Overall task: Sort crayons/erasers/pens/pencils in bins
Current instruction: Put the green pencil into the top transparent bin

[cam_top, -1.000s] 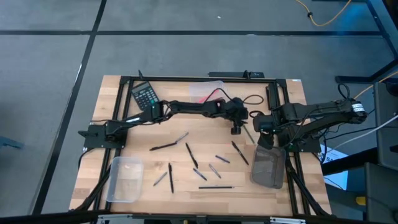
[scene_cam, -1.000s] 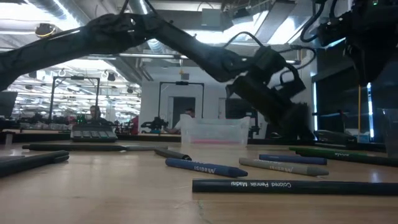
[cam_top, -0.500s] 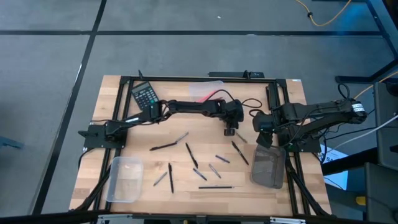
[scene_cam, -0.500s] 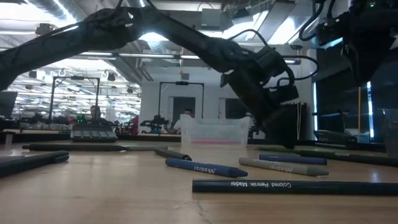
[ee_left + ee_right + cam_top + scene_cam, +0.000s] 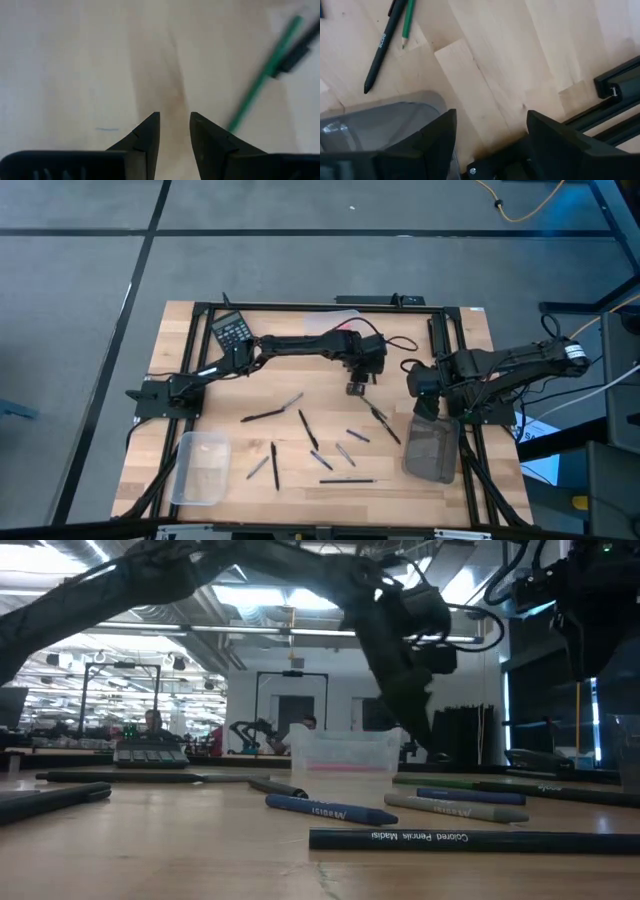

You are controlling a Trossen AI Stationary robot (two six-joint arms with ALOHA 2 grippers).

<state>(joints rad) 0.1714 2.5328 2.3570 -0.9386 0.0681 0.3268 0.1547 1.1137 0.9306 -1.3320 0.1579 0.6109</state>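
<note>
Pens (image 5: 308, 428) lie loose on worktop (image 5: 180, 340); left end effector (image 5: 356, 388), fingers slightly apart and empty, hangs near green pencil (image 5: 262, 75); right end effector (image 5: 428, 408), spread wide, waits beside grey bin (image 5: 432, 448).

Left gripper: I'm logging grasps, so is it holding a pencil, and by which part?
Nothing is held. The left gripper has its jaws slightly apart over bare wood, with the green pencil lying off to one side, untouched.

The wooden tabletop (image 5: 190, 320) is carrying scattered pencils (image 5: 307, 429), a calculator (image 5: 233, 332) and three bins (image 5: 200, 468) around the left pincer (image 5: 356, 388).
</note>
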